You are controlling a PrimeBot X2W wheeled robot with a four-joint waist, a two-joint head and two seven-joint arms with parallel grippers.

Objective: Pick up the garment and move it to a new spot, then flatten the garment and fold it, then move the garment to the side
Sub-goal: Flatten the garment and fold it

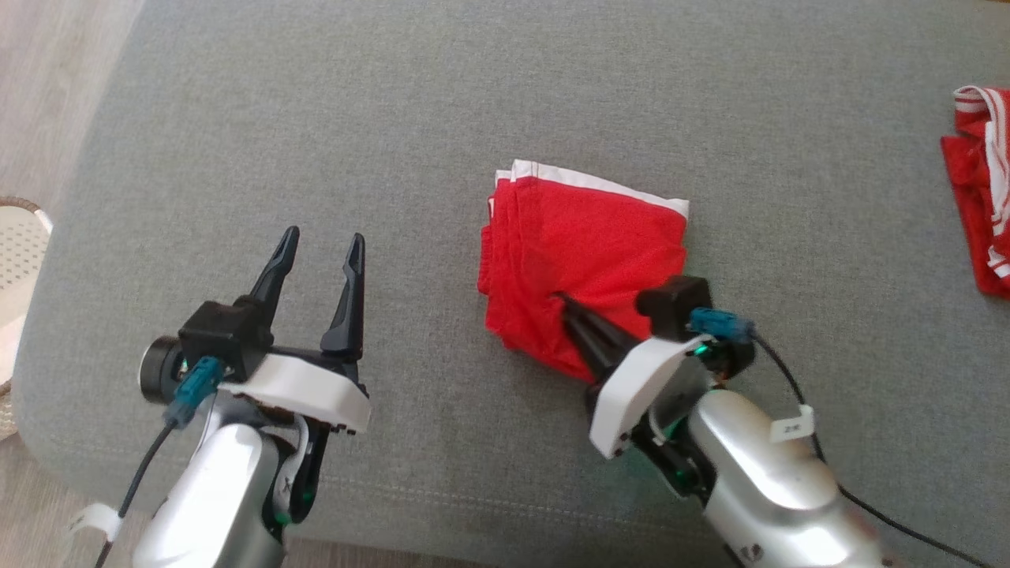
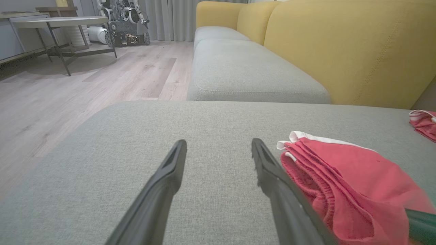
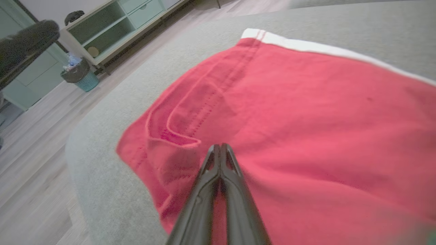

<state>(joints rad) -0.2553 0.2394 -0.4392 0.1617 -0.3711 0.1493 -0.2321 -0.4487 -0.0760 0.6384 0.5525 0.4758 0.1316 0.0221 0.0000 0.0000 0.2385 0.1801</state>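
In the head view, the folded red cloth garment [image 1: 584, 237] with a white band along its far edge lies near the middle of the wide grey fabric cushion [image 1: 316, 118], a little toward the right edge. The right gripper [image 1: 562, 300] has its fingertips on the near part of the garment, with the jaws together. The left gripper [image 1: 324, 234] hovers over bare cushion nearer the left edge, apart from the garment, with the jaws spread. A second red garment with white stripes [image 1: 978, 205] lies at the right edge of the cushion, well apart.

In the left wrist view, the left gripper [image 2: 218, 142] points across the cushion, its two fingers wide apart and holding nothing. The garment [image 2: 347, 173] lies just beside its right finger, in several flat layers. A yellow sofa backrest [image 2: 340, 51] stands behind.

In the right wrist view, the right gripper [image 3: 219, 147] has its tips closed and resting on the top layer of the garment [image 3: 306, 102]. I cannot tell if any cloth is pinched between them.

The folding looks finished, so I judge that the step in hand is a brief press on the folded garment. The next move is to open the right gripper and draw it back, leaving the folded garment where it lies.
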